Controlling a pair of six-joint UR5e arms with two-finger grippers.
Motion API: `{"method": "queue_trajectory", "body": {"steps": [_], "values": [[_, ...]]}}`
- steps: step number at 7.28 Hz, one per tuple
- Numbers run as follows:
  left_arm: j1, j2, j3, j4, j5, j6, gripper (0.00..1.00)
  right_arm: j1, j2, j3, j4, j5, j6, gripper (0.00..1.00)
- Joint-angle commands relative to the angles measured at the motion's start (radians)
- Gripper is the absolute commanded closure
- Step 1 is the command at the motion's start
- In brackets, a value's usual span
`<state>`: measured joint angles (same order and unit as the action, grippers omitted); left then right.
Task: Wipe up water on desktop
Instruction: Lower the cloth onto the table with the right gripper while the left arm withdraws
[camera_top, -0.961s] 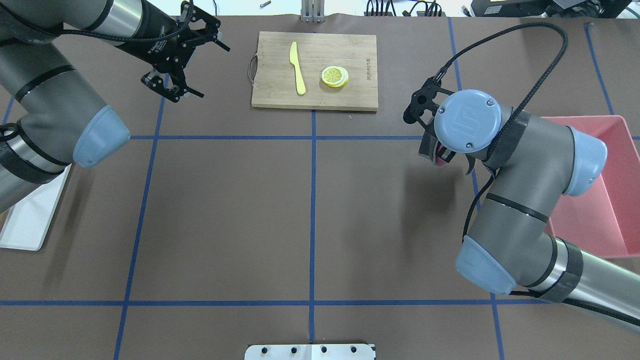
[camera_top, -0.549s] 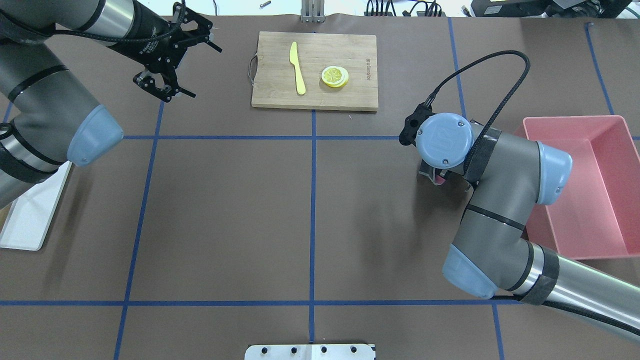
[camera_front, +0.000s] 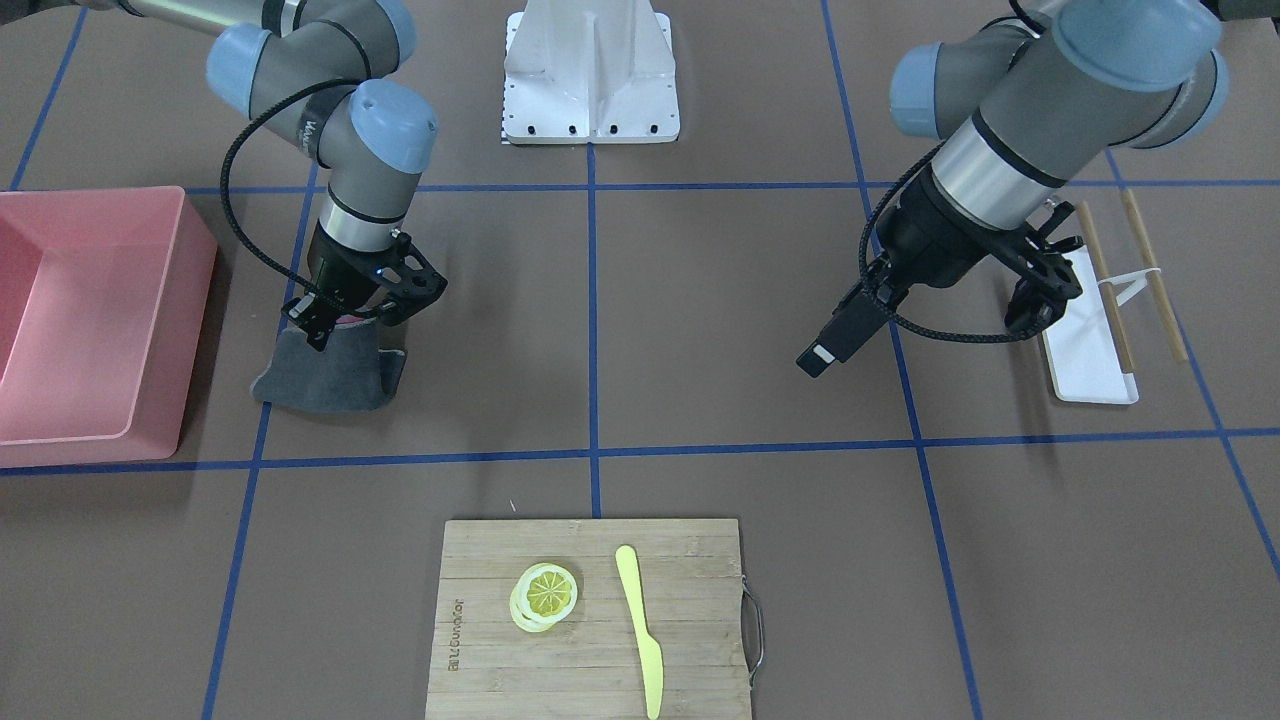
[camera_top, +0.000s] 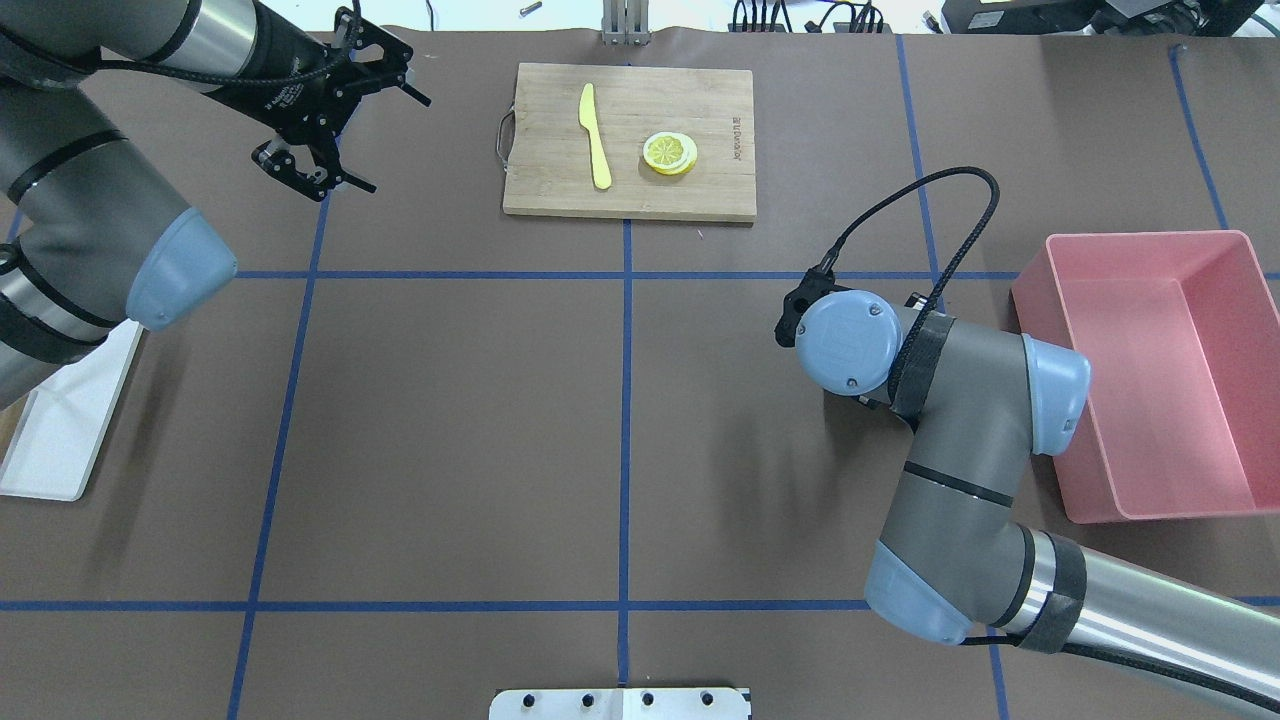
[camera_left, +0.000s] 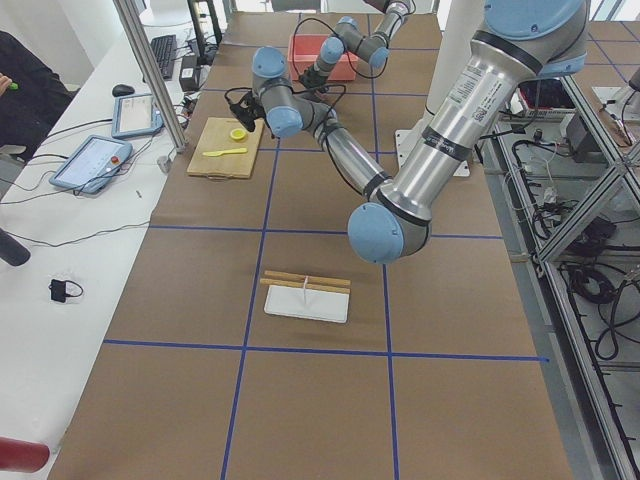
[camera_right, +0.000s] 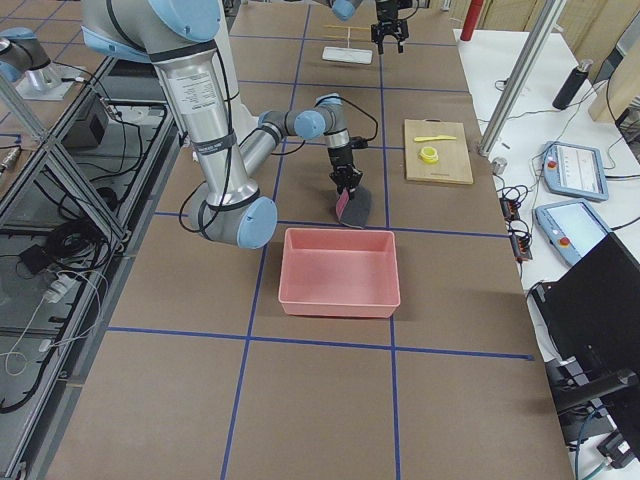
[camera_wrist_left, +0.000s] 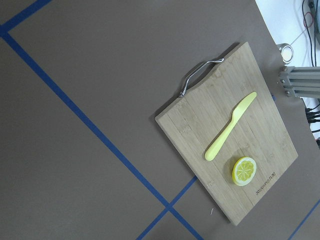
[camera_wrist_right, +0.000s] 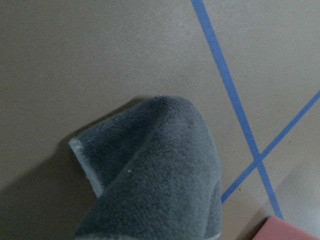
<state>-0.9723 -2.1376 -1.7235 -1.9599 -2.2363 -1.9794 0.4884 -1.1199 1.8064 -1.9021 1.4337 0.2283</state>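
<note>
- Cloth (camera_front: 330, 375): grey, folded, hanging from the right hand (camera_front: 345, 318), which is clamped on its upper edge. Its lower fold touches the desk (camera_top: 450, 430) just beside the bin (camera_front: 175, 330), on the bin's inner side.
- Left hand (camera_top: 395, 145): fingers apart, holding nothing, well apart from the bin at the desk's far side.
- Water: no wet patch shows on the desk in any view. Likely risk: the stroke runs over dry surface and misses the spill.
- Grip is on one edge only. If the hand presses hard or drags fast, the cloth may pull out of the fingers or bunch into a roll and smear the water instead of soaking it up.
- Bin is close. A sweep toward it could knock or shove it.
- Hand rides low. Dropping further could scrape a fingertip on the brown desk cover and scuff or lift the blue tape.
</note>
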Motion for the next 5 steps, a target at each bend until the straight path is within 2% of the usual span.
{"method": "queue_trajectory", "body": {"steps": [1,5], "values": [[-0.008,0.004,0.005,-0.001,0.000,0.005,0.02,-0.036,0.008,0.001,0.002,0.002,0.031,1.00],[-0.026,0.005,0.019,0.001,-0.003,0.066,0.02,-0.094,0.037,0.010,0.014,0.011,0.100,1.00]]}}
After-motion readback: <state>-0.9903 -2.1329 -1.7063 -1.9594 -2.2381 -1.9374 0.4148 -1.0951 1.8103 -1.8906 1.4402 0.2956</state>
